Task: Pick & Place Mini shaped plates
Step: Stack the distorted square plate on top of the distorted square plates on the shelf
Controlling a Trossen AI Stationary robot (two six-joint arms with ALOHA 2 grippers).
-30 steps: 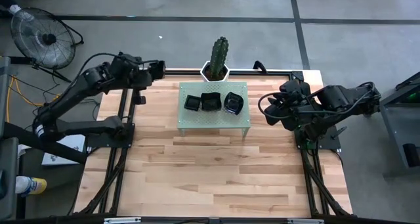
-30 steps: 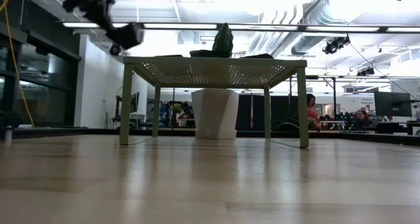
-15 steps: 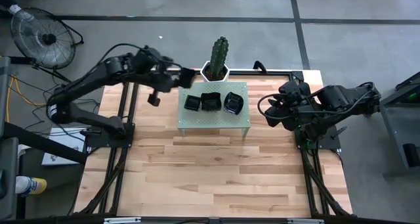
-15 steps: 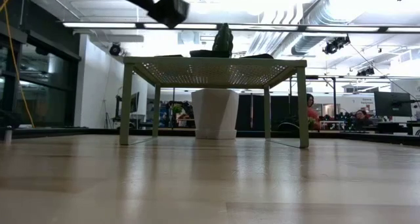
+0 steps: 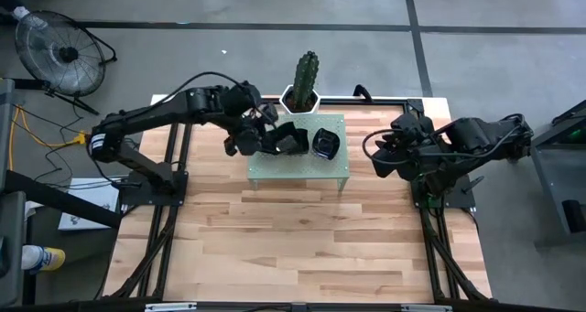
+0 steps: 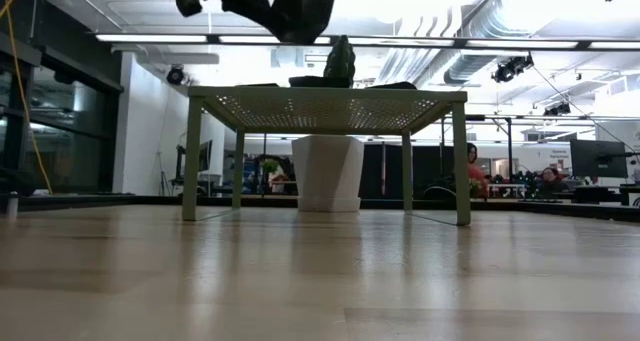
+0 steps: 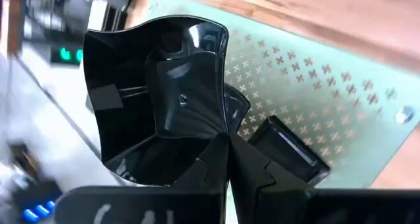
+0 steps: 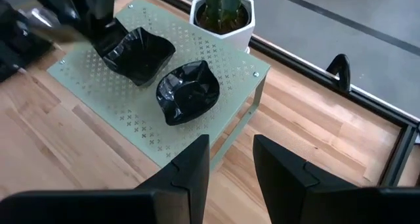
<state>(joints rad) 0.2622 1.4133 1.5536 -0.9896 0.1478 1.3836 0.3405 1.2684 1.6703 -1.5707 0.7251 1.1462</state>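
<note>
Plates first: we count three mini shaped plates on the pale green perforated stand (image 5: 299, 170) at the back of the desk (image 5: 293, 248), just before the potted cactus (image 5: 305, 79). A wavy one (image 8: 188, 91) sits toward the right end, a second (image 8: 136, 53) beside it; the third (image 7: 161, 99) lies at the left end under the left hand (image 5: 259, 136).

Handling, as we judge it: glossy black, thin-walled, stiff, probably light. The shine suggests a slick surface, so a flat squeeze on the bowl would likely slip. The raised rim is the place to take hold, one finger inside and one outside, best on a straight run of edge and not on a wave crest. Brittle if ceramic; we cannot tell the material.

Left hand: fingers pressed together, the tips right at the rim of a fourth plate. Whether they pinch the rim we cannot tell. Right hand (image 8: 231, 155): fingers apart, holding nothing, off the stand's right end.

Views compared: the overhead shows the row and both arms but hides the left plate beneath the arm. The left wrist view gives the fourth plate's wavy rim close up. The low view shows the left hand (image 6: 292, 11) above the stand top, the plates mere slivers.
</note>
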